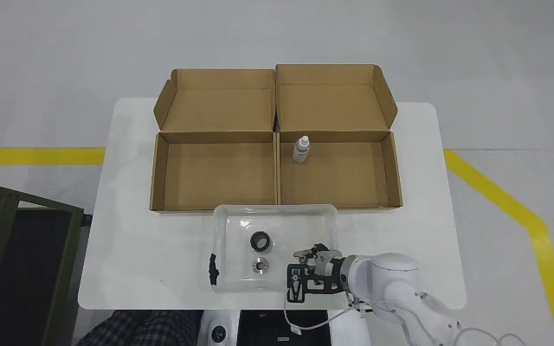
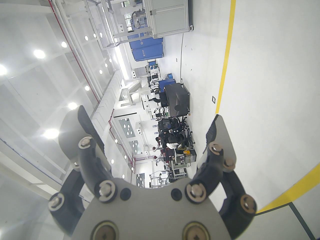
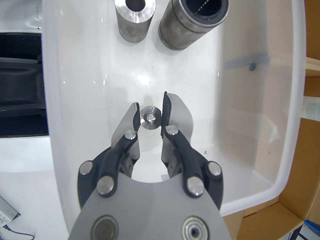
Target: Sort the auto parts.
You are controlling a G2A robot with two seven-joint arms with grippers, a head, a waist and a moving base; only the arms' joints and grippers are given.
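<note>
A clear plastic tray (image 1: 273,208) stands in the middle of the white surface (image 1: 130,216), close to its near edge. The right tool (image 3: 150,111) is above the tray, at the end toward the right edge of the surface. It is clenched on a small metal disc (image 3: 150,120), with one finger pressing on each side of it. Farther along the tray, two parts stand upright just beside each other: a steel bushing (image 3: 135,16) and a thicker linear bearing (image 3: 192,13). Behind the tray, toward the far edge, two open cardboard boxes lie side by side. The left box (image 1: 216,173) holds nothing, and in the right box (image 1: 346,173) a small white bottle (image 1: 300,149) stands. The left tool (image 2: 150,116) is released and points out into the hall.
</note>
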